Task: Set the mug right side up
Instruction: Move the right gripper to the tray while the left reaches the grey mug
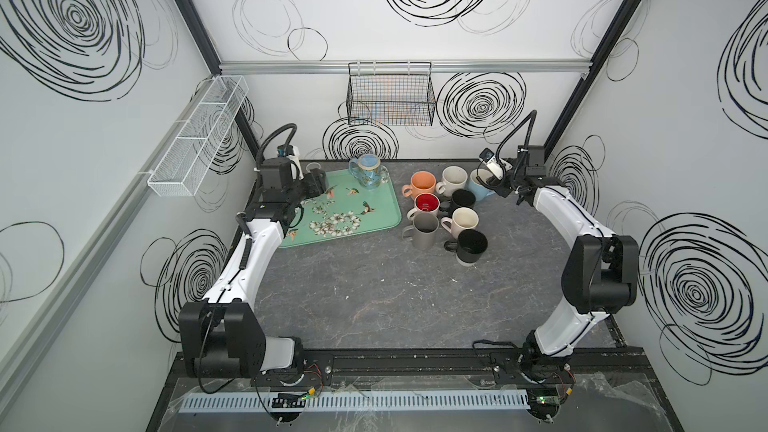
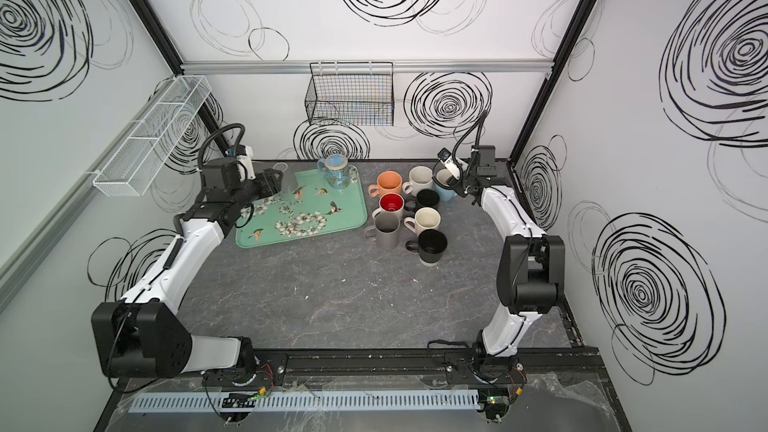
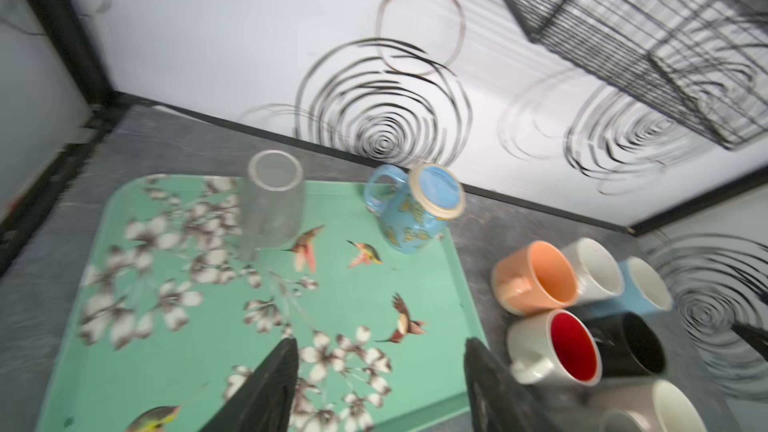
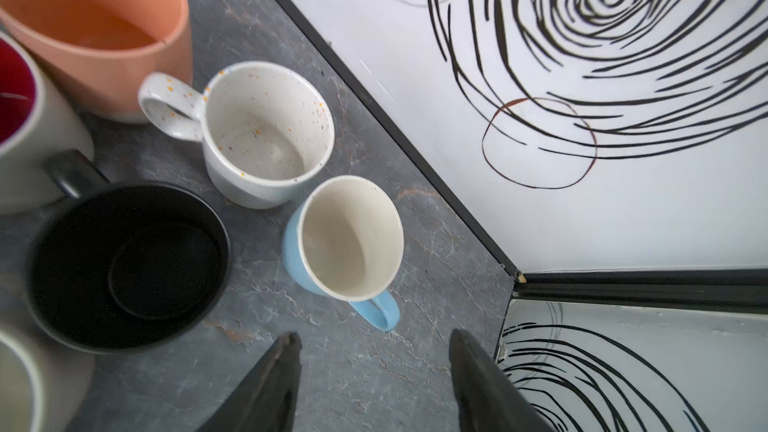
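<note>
The mug (image 1: 368, 173) is blue with a gold pattern. It stands upside down at the far right corner of the green tray (image 1: 384, 205), its tan-ringed base up; it shows in the left wrist view as well (image 3: 415, 211). My left gripper (image 3: 380, 344) hangs open and empty over the tray's left part, well short of the mug (image 2: 337, 172). In a top view the left gripper (image 1: 316, 184) sits at the tray's far left. My right gripper (image 4: 374, 336) is open and empty above the table, just beside the handle of an upright light blue mug (image 4: 345, 238).
Several upright mugs cluster right of the tray: orange (image 1: 423, 184), speckled white (image 1: 454, 178), red-lined (image 1: 427, 205), black (image 1: 470, 245), grey (image 1: 424, 229). A clear glass (image 3: 272, 201) stands upside down on the tray. A wire basket (image 1: 390, 97) hangs on the back wall.
</note>
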Robot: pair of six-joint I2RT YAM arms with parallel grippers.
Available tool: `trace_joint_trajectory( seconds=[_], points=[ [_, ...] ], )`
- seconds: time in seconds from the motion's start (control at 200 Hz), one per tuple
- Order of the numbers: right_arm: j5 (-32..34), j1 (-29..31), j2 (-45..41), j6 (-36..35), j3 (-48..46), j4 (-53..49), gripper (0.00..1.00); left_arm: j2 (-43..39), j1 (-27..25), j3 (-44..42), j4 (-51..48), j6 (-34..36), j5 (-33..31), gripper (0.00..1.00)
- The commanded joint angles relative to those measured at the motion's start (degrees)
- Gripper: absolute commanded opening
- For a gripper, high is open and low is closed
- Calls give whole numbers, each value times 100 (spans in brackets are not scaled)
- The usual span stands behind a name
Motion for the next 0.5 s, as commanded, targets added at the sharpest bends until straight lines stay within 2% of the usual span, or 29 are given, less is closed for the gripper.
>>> trace_joint_trajectory(
  seconds=[0.0, 0.14, 0.25, 0.345, 0.44, 0.495],
  points=[
    [222, 392, -386, 719, -283, 799, 65, 298, 260, 260, 105, 222, -625, 72],
    [534, 1078, -538, 1439, -388, 874, 66, 1367, 238, 974, -215, 951, -943, 75],
    [1094, 1775, -514, 2039, -459, 1129, 68, 2352, -3, 1742, -760, 1607, -1553, 75],
    [1471, 2351, -310, 2613, -248, 1047, 67, 2893, -103, 1990, -680, 1757, -1566, 75],
    [1709, 2930, 4, 3487, 155, 863, 60, 3327, -168, 2165, -588, 1692, -1609, 73],
    [1723, 3300, 233, 3855, 454, 640, 58, 3601, -162, 2305, -594, 1654, -1432, 73]
  ],
)
